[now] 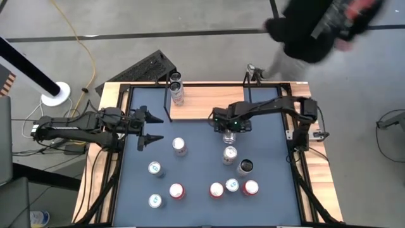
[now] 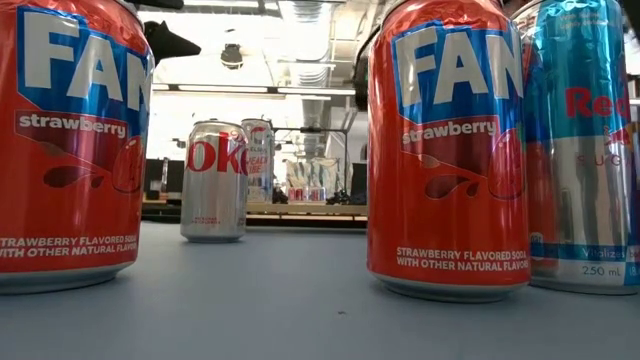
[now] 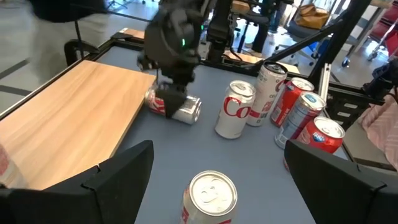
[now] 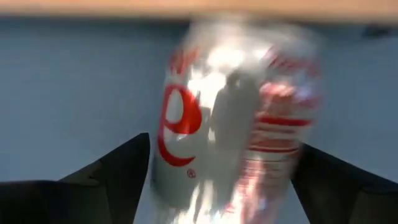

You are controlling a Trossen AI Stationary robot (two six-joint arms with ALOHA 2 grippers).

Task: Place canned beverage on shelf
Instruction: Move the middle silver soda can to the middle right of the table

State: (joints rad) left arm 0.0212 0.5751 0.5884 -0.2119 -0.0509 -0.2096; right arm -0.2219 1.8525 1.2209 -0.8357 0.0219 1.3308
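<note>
A silver-and-red cola can (image 3: 180, 109) lies on its side on the blue-grey table, just in front of the light-wood shelf (image 1: 202, 101). My right gripper (image 1: 229, 132) hangs over it, pointing down and open. The can (image 4: 236, 112) fills the gap between its two fingers. Two cans (image 1: 176, 88) stand on the shelf's left end. My left gripper (image 1: 152, 128) waits open at the table's left, clear of everything. My right gripper comes from above with one finger (image 4: 124, 174) on each side of the lying can's round wall (image 4: 186, 124). The can rests on the table. I cannot tell whether the fingers touch it.
Several cans stand on the near half of the table, among them a cola can (image 1: 230, 154), a dark-topped can (image 1: 245, 166) and red cans (image 1: 176, 190). Thin black uprights (image 1: 167, 101) stand at the shelf's ends. A person in dark clothes (image 1: 316, 25) moves behind the far right corner.
</note>
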